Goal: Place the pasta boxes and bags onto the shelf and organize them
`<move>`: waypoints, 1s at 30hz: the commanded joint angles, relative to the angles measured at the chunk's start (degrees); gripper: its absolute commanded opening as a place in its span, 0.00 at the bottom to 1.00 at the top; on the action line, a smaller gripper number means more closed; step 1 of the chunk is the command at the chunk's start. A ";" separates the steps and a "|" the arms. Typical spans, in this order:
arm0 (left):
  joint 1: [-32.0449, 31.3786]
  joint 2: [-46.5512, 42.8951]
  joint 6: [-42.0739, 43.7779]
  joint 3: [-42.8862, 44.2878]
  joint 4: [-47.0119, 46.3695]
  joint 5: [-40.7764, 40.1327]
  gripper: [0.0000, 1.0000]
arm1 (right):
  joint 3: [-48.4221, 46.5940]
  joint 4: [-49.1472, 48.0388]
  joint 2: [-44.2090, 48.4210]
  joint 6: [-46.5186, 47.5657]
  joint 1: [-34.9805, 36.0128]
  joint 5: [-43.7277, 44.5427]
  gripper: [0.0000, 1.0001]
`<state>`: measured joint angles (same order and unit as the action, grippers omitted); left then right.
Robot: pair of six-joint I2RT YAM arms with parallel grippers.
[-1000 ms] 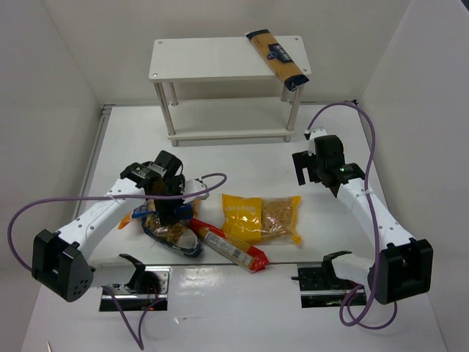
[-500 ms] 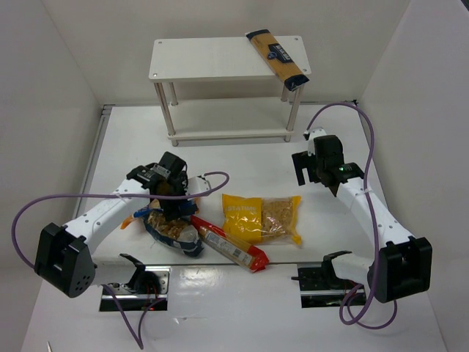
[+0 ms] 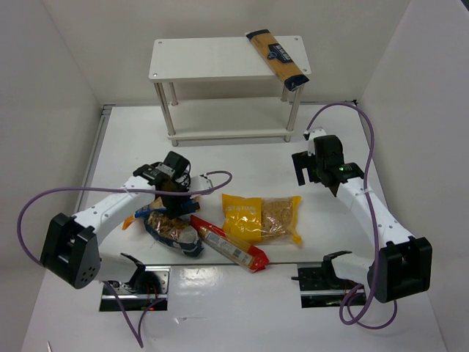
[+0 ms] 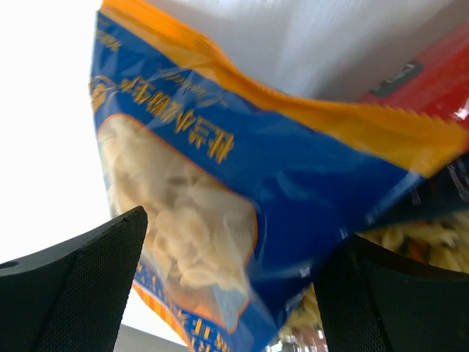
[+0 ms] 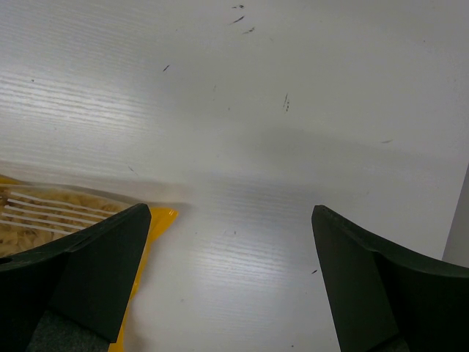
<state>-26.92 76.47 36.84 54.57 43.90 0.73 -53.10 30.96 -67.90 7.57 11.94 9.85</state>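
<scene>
While your right gripper (image 5: 229, 214) stays put, jaws wide, left gripper (image 4: 242, 229) has edged toward shelf; jaws wide astride blue-and-orange bag (image 4: 293, 172).

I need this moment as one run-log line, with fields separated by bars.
left tool: open, astride blue-and-orange bag | right tool: open, empty | shelf top: tan-and-navy packet only

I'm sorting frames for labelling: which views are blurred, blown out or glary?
Left wrist: the blue-and-orange bag fills the frame, slightly soft, with the table beside it blown out white. Right wrist: the table grain is sharp, evenly lit. Top external: sharp, with glare on the table's near edge.
</scene>
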 commanded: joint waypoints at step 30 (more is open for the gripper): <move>6.97 -5.97 -12.93 19.97 -1.62 23.42 0.00 | 0.02 -0.64 0.49 1.57 -0.26 -4.13 0.99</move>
<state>-22.06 74.65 25.96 71.02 43.31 15.20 -53.10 31.00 -68.20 8.40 11.94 8.12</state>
